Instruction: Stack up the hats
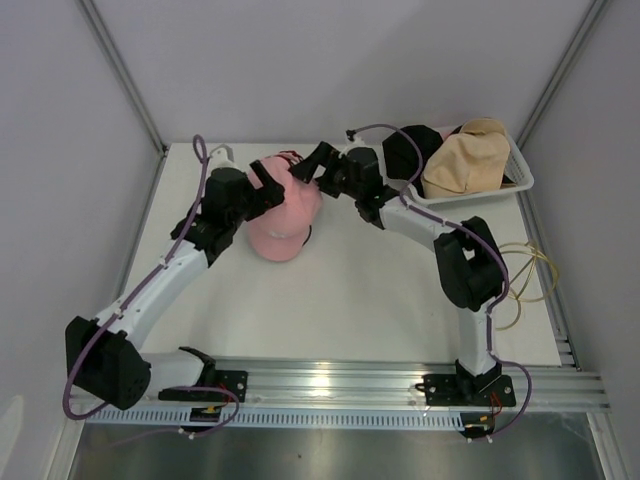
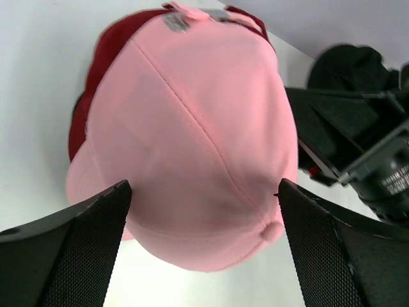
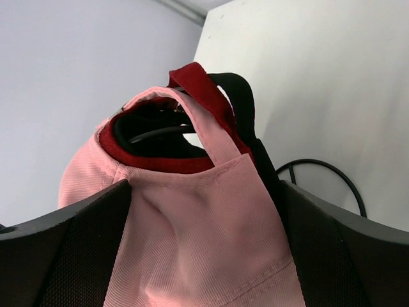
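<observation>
Pink cap [image 2: 192, 141] is soft matt twill cloth with stitched seams, plus a small shiny metal buckle [image 2: 175, 21] on the strap. Red cap [image 2: 96, 70] under it looks like the same kind of matt cloth. Tan hat [image 1: 465, 160] is soft, crumpled fabric. Basket [image 1: 525, 175] is white plastic mesh. Fingers [image 2: 77, 256] are matt black with a rough gridded face. Table [image 1: 380, 300] is smooth matt white, and the rail [image 1: 350, 378] is shiny brushed metal.

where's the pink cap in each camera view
top external: pink cap left of centre.
left wrist: pink cap fills the middle.
right wrist: pink cap lower centre, back strap up.
shared landmark: red cap under it, showing at its back edge.
</observation>
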